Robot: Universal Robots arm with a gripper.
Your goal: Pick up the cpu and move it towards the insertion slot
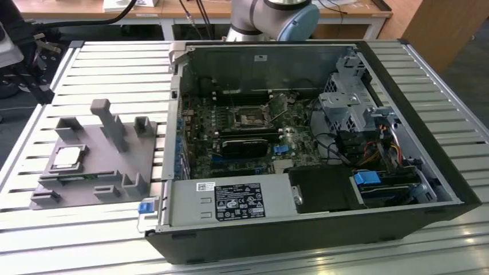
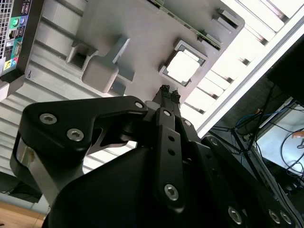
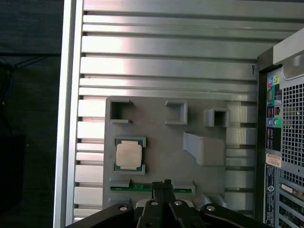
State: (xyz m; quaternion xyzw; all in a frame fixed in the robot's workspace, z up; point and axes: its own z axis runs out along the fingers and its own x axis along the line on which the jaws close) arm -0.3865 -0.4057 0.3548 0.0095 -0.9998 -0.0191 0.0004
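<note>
One risk: your jaws hang closed together and empty above the grey fixture [image 3: 156,118], not over the cpu [image 3: 129,155] in its pocket. Descending so, you strike plastic, well apart from the insertion slot [image 1: 251,119].

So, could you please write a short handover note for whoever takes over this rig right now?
Gripper: shut, holding nothing, hovering over the grey fixture, clear of the chip.
Chip: lying flat in its pocket on the fixture, outside the computer case.
Socket: on the board inside the open case.
Done: nothing picked up yet.
Left: the pick-up and the move towards the socket.
</note>
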